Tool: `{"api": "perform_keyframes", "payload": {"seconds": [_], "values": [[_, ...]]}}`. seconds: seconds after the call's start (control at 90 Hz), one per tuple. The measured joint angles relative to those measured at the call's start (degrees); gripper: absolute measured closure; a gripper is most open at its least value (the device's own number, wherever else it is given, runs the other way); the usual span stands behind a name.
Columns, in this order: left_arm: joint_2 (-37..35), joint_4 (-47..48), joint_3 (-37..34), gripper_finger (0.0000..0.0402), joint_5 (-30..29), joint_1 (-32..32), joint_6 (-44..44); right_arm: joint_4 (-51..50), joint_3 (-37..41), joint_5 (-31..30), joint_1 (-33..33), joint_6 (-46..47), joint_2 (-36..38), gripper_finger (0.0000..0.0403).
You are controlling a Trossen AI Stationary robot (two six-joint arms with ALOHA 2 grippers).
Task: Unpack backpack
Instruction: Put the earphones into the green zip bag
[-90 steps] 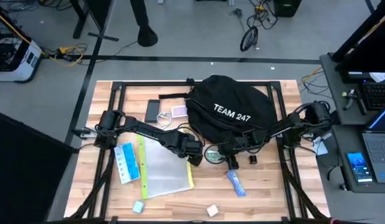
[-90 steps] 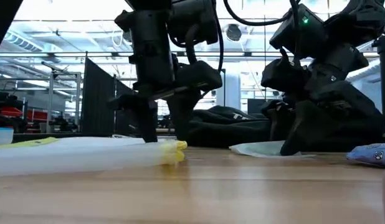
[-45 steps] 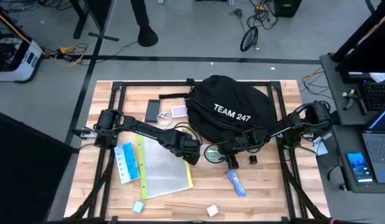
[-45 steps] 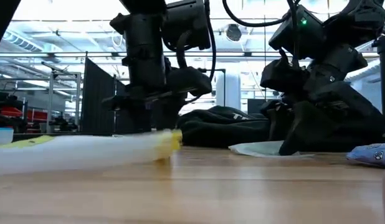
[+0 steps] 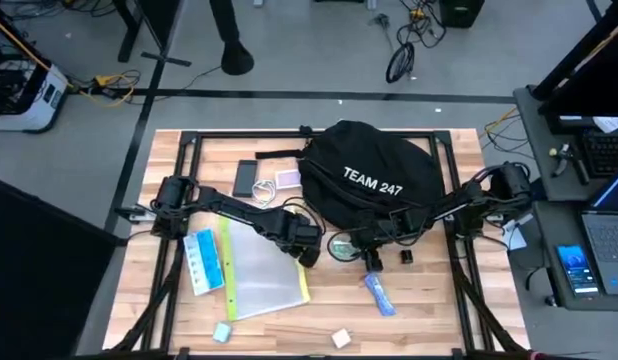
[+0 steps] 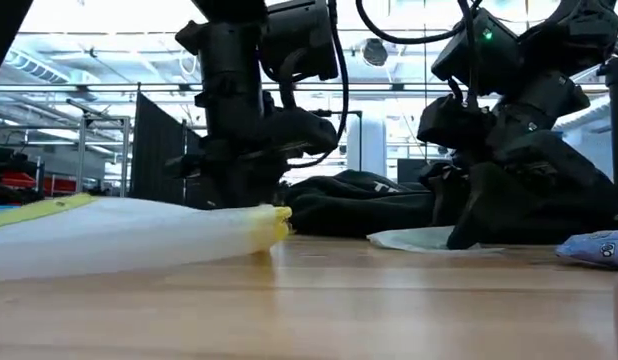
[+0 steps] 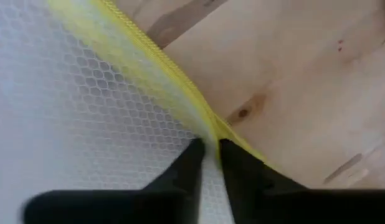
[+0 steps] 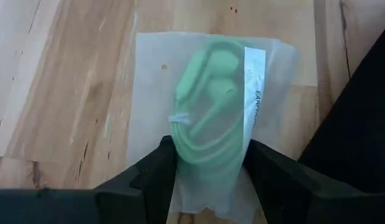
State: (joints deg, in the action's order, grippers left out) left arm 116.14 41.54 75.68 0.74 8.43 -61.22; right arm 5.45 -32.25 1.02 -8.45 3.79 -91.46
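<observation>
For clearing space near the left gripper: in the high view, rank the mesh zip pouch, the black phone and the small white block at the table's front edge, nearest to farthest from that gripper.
1. Mesh zip pouch: the left gripper pinches its yellow-zippered corner.
2. Black phone: toward the table's far side, left of the backpack.
3. Small white block: at the front edge.

Phone and block are nearly level, so their order is uncertain.
</observation>
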Motion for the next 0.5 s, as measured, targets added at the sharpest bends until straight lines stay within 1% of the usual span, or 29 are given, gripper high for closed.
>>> {"api": "perform_keyframes", "payload": {"seconds": [0.078, 0.244, 0.378, 0.5], "values": [[-0.3, 1.1, 0.8, 0.0396, 0.1, 0.1, 0.2, 0.0, 0.0, 0.0, 0.0, 0.0, 0.2, 0.0222], [-1.2, 8.6, 5.4, 0.0401, 0.0, 0.3, 3.2, -0.8, 0.2, 0.0, 0.0, 0.0, 2.2, 0.0222], [-3.8, 10.4, 9.5, 0.0401, -1.9, 0.5, 5.1, -1.2, 0.2, 0.0, 0.1, -1.1, 2.6, 0.0222], [-3.9, 11.2, 11.9, 0.0401, -3.6, 0.7, 6.3, -1.7, 0.2, 0.3, 0.1, -2.5, 2.6, 0.0222]]}}
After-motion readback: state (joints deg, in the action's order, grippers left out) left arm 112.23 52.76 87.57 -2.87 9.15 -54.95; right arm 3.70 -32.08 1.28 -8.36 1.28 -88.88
